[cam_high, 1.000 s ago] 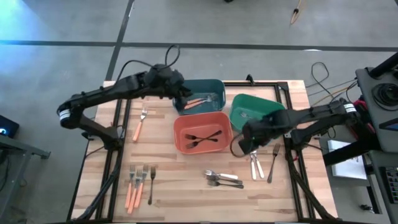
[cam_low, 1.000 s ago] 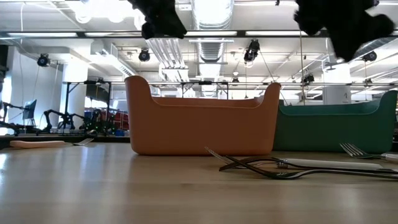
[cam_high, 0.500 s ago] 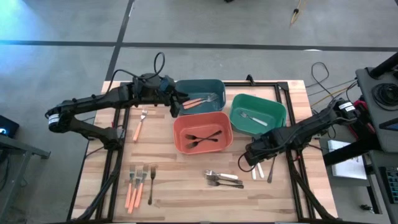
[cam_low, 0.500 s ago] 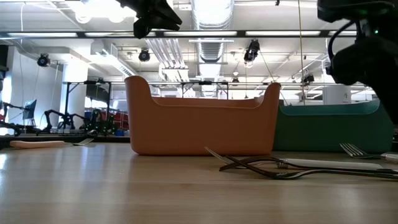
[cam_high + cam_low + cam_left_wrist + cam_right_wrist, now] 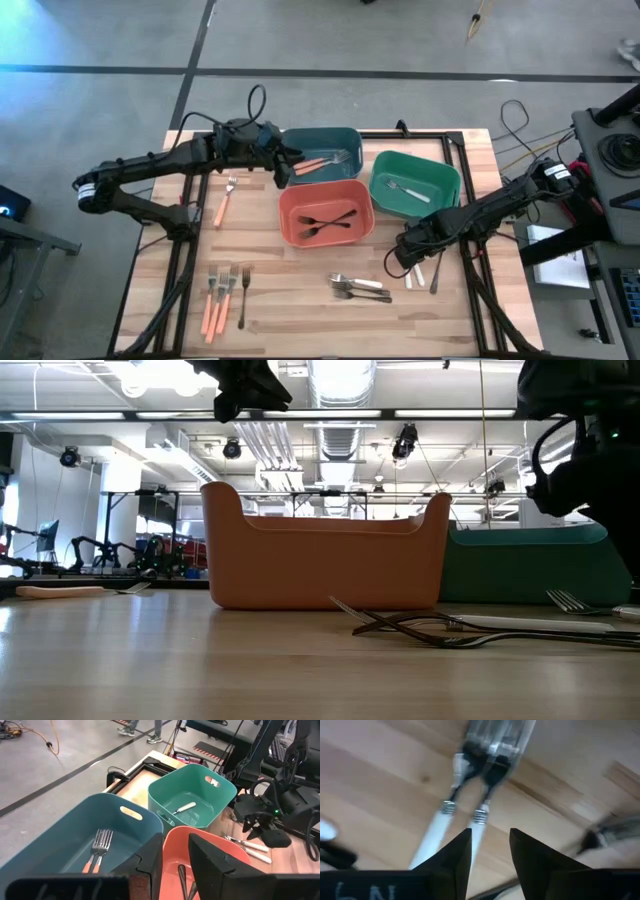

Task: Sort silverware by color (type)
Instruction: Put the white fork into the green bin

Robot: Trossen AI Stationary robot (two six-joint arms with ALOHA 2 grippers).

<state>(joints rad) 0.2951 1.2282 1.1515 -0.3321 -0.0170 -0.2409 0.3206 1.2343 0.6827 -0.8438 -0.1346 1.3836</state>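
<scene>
My left gripper [image 5: 287, 166] hangs open at the teal bin's [image 5: 322, 140] left wall; its wrist view shows the fingers [image 5: 150, 865] above the rim between the teal bin [image 5: 75, 840] and the orange-red bin [image 5: 200, 845]. Orange-handled forks [image 5: 99, 847] lie in the teal bin, two black forks [image 5: 326, 222] in the orange-red bin, and one pale utensil [image 5: 407, 189] in the green bin [image 5: 437, 172]. My right gripper [image 5: 405, 258] is open and low over two white-handled utensils [image 5: 462, 817] that lie flat on the table, a finger either side of one handle.
An orange-handled fork [image 5: 224, 203] lies left of the bins. Several forks [image 5: 222, 295] lie near the front left. A silver pile [image 5: 358, 287] sits in front of the orange-red bin and shows in the low view [image 5: 470, 630]. A lone fork [image 5: 439, 265] lies right of my right gripper.
My right gripper moved from beside the green bin toward the table's near edge and came down over the white-handled utensils. My left arm shifted slightly, with its gripper already at the teal bin's left wall, then stayed still.
</scene>
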